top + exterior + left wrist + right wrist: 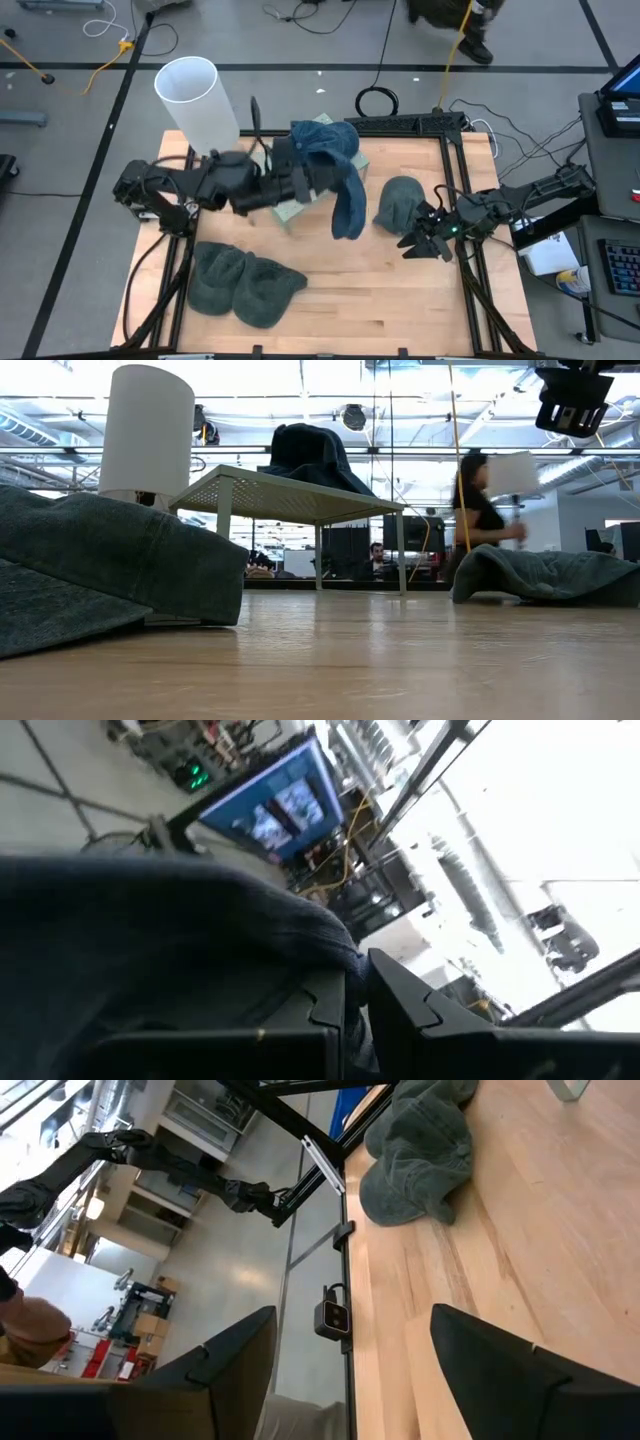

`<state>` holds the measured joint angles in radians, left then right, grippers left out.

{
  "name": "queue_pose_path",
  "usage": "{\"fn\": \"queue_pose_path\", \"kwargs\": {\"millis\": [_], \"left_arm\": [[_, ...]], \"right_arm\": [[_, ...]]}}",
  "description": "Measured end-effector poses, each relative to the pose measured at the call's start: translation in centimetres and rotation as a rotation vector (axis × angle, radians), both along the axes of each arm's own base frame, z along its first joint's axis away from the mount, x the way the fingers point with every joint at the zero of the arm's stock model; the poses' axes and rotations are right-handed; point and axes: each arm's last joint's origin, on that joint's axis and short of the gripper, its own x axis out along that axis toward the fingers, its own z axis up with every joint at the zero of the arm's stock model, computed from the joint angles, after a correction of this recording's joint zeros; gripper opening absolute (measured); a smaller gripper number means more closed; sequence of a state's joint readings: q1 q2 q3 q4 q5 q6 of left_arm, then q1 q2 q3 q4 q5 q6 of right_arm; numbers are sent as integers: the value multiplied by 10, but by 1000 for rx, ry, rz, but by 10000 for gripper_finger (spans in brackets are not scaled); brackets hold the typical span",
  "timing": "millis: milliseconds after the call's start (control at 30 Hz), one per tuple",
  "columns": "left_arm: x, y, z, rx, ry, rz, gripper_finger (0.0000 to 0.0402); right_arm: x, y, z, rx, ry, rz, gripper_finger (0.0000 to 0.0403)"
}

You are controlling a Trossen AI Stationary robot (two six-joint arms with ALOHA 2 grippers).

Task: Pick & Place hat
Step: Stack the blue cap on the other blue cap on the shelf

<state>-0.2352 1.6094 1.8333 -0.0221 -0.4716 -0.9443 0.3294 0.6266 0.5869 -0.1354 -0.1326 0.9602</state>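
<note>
A dark blue hat (pixel 330 150) lies over the top of a small pale stand (pixel 300 495) at the table's middle, and one part of it (pixel 349 212) reaches toward the near edge. My left gripper (pixel 312 180) comes in from the left and is shut on a second blue hat above this one; the held hat covers the lower left of the left wrist view (pixel 170 950). My right gripper (pixel 424 243) is open and empty, just to the near right of a grey-green hat (pixel 400 203) that lies on the table. Other grey-green hats show in the right wrist view (pixel 350 1370). My left gripper pinches the second blue hat's cloth (pixel 352 982) between its two fingers (pixel 325 1010). It comes roughly level from the table's left. I cannot tell whether it holds one layer or several. The first blue hat rests on the stand's top (pixel 310 455).
A tall white cylinder (pixel 195 95) stands at the far left by the stand. Two more grey-green hats (pixel 245 282) lie at the near left. A black frame (pixel 465 210) edges the table. There is bare wood (pixel 380 290) at the near middle. People show in the room behind.
</note>
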Motion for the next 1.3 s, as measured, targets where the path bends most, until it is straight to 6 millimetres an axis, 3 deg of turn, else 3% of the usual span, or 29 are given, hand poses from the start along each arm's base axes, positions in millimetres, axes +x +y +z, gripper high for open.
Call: {"fn": "queue_pose_path", "kwargs": {"millis": [833,1167,1300], "left_arm": [[-20,158,20,71,-126,288,22],[-32,199,20,56,-145,259,22],[-31,206,10,45,-42,220,22]], "right_arm": [[2,1,11,11,-123,4,256],[2,0,11,7,-124,0,256],[2,0,11,7,-124,-1,256]]}}
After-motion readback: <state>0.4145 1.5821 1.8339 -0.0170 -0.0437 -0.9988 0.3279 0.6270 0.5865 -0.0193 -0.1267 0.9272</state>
